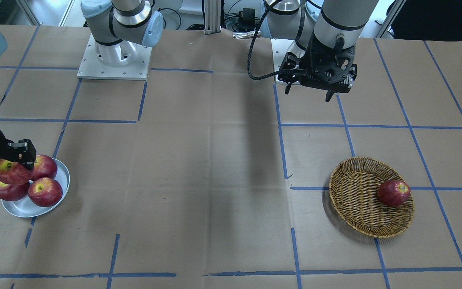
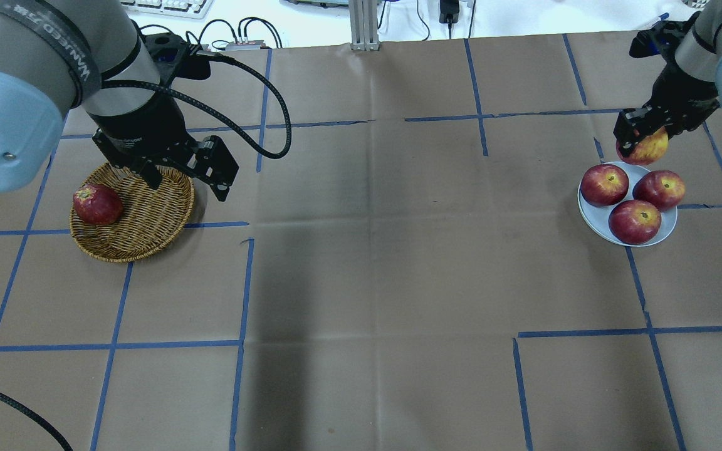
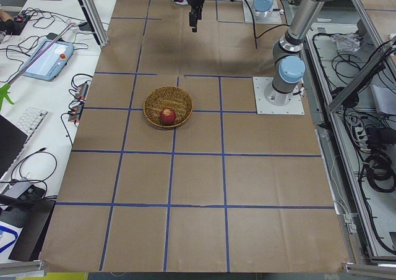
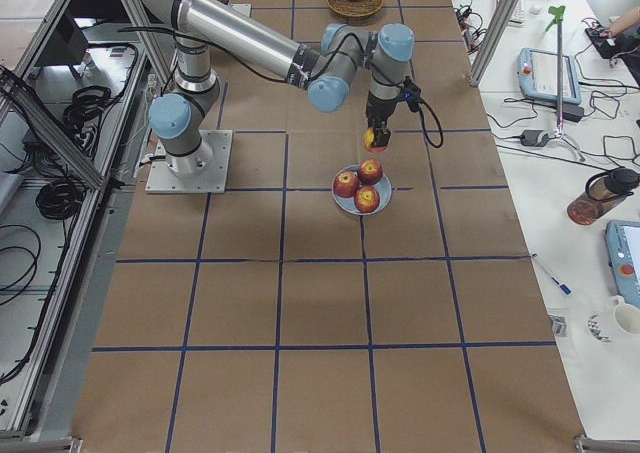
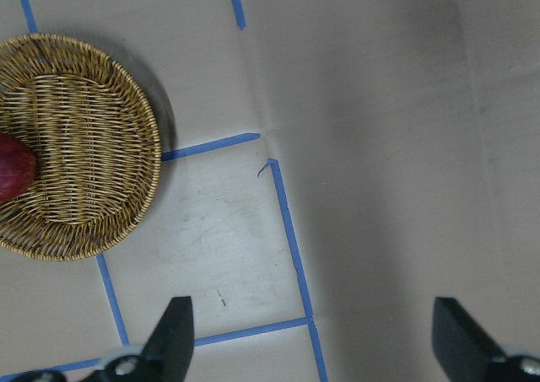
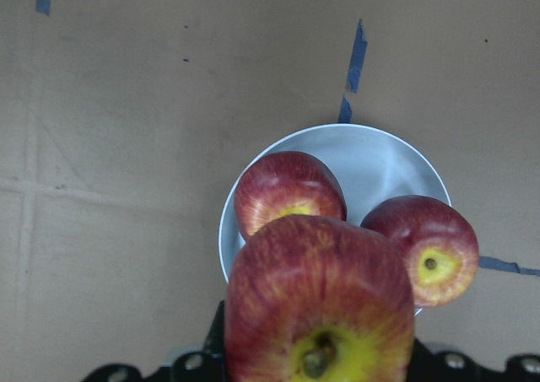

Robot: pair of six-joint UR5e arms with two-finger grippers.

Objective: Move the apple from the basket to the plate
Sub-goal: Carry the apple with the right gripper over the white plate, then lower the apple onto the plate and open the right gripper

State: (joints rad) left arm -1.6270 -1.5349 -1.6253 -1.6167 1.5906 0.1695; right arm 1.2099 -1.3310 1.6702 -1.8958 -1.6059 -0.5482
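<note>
My right gripper [image 2: 640,134] is shut on the apple [image 2: 648,149], a streaky red-orange one with a yellow-green stem patch. It holds the apple just above the far edge of the white plate [image 2: 590,216]. The right wrist view shows the apple [image 6: 319,306] close up over the plate [image 6: 380,163]. The plate holds three darker red apples [image 2: 634,221]. The front view shows the held apple [image 1: 12,171] over the plate [image 1: 22,206]. The wicker basket [image 2: 141,232] holds one dark red apple [image 2: 97,204]. My left gripper [image 2: 188,185] is open and empty, raised beside the basket.
Brown paper with blue tape lines covers the table [image 2: 367,250]. The arm bases [image 1: 114,60] stand at its robot side. The basket [image 5: 93,146] lies at the left of the left wrist view.
</note>
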